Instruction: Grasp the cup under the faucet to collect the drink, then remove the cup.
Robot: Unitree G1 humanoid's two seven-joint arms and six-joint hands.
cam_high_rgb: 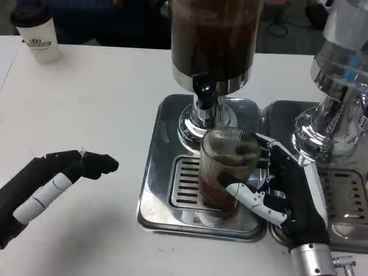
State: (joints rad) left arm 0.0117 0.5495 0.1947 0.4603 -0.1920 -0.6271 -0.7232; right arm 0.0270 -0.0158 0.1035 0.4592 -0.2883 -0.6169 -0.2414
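- Right-hand fingers (248, 195) are wrapped round the cup (225, 172), one white finger across its near side and dark ones reaching behind: it's a firm hold, closed on the glass.
- The right hand (287, 198) comes in from the tray's right edge, forearm running down to the table's near edge.
- The cup is a ribbed clear glass, upright on the slotted grate (185, 183) in the middle of the steel drip tray (150, 195), directly below the black faucet (204, 87).
- Brown drink already fills much of it; whether liquid is pouring right now, I can't tell.
- So, by my read, we're in the collecting step, grasp made and cup parked under the spout.
- Next call: once it's full enough, draw the cup out toward the near edge, kept level so nothing slops, clear of the faucet and the tray's rim.
- Over to the left hand (86, 164): fingers curled in on nothing, resting low over the table's left side, well apart from the tray.
- Head count: one glass cup; one paper cup with lid (35, 31) at the far left corner.
- Two dispensers: the dark-filled one (215, 40) over our cup, and a second dispenser (339, 69) at the right edge.
- Two drip trays, the second tray (345, 190) under that neighbour.
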